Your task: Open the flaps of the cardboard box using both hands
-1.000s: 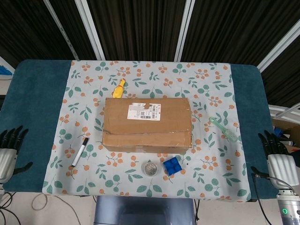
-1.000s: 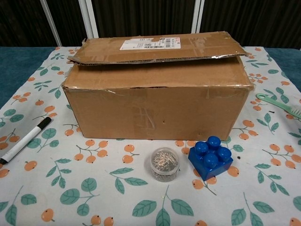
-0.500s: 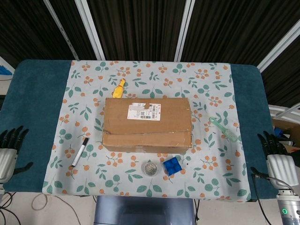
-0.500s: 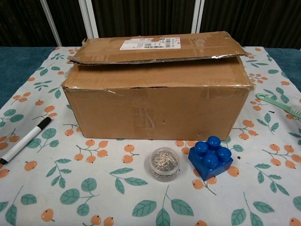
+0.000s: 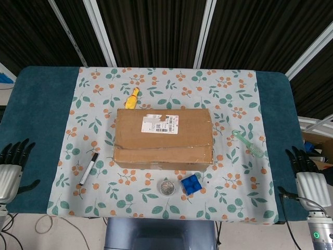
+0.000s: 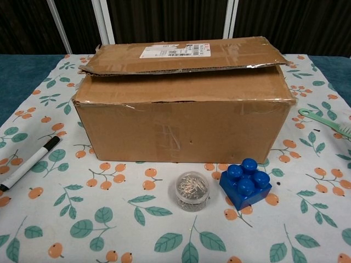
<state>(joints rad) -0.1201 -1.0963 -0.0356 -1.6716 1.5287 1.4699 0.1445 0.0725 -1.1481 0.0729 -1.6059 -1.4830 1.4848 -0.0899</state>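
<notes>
- The cardboard box (image 5: 163, 137) sits in the middle of the head view on a flowered cloth (image 5: 166, 83) that covers the teal surface (image 5: 36, 99). Its top flaps (image 6: 184, 55) lie folded down — the far one rides slightly raised above the near one in the chest view.
- The left hand (image 5: 11, 169) hangs at the lower left edge of the head view, off the surface, fingers spread and holding nothing.
- The right hand (image 5: 307, 174) hangs at the lower right edge, fingers likewise apart and empty — well apart from the box.
- A yellow toy (image 5: 133, 98) lies just above the box in the frame.
- A black-capped marker (image 5: 89, 168) lies to the lower left of the box.
- A small clear jar (image 6: 192, 190) and a blue toy brick (image 6: 245, 183) stand side by side below the box.
- A green brush (image 5: 248, 143) lies to its right.
</notes>
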